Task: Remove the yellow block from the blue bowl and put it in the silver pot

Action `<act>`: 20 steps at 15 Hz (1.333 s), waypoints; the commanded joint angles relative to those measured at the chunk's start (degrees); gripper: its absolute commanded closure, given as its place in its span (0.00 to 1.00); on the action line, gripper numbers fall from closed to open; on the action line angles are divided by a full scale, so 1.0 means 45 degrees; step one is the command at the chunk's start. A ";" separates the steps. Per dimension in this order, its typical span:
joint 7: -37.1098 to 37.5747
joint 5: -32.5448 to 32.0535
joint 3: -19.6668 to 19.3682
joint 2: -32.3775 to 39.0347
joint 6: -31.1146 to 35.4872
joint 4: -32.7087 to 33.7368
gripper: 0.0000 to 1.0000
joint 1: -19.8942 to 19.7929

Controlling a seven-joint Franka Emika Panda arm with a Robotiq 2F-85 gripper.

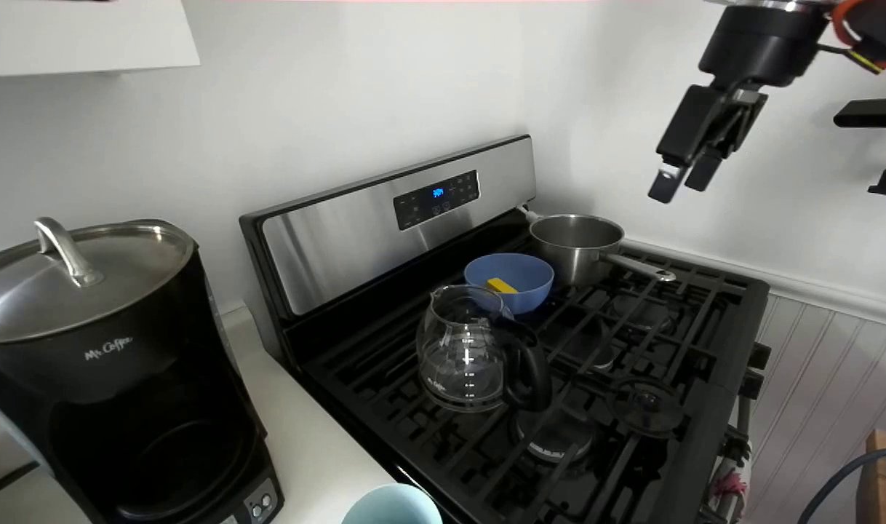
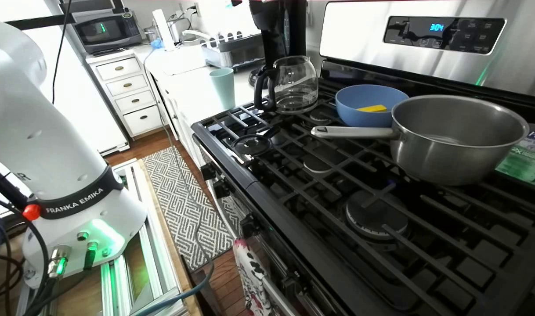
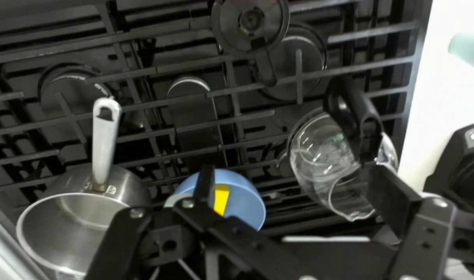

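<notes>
The yellow block [image 1: 501,285] lies inside the blue bowl [image 1: 534,295] on the stove in both exterior views; in an exterior view the block [image 2: 372,108] rests low in the bowl [image 2: 359,118]. The silver pot [image 1: 574,260] stands right beside the bowl; its long handle shows in all views. My gripper [image 1: 683,180] is high above the stove, well above the pot and bowl. In the wrist view its fingers [image 3: 293,186] are wide apart with nothing between them. One finger partly hides the block [image 3: 221,198] and bowl [image 3: 246,206]; the pot [image 3: 124,182] is at left.
A glass carafe [image 1: 461,364] with a black handle stands on the grates close to the bowl. The stove's back panel [image 1: 326,240] rises behind. A black coffee maker [image 1: 123,378] and a pale cup [image 1: 392,506] stand on the counter. A green-labelled package [image 2: 526,158] is behind the pot.
</notes>
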 commanded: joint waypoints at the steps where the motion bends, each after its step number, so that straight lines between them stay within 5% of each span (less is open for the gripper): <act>1: 0.0643 0.0122 -0.0174 0.3211 0.0537 0.2340 0.00 -0.0505; 8: 0.1319 0.0311 -0.0321 0.8629 -0.0907 0.6039 0.00 -0.0689; 9: 0.1169 0.0053 -0.0215 0.6905 -0.0146 0.4372 0.00 -0.0680; 16: 0.0770 0.0064 -0.0260 0.9415 -0.0484 0.6321 0.00 -0.0632; 20: -0.0474 -0.0032 -0.0225 1.1584 -0.1193 0.8756 0.00 -0.0648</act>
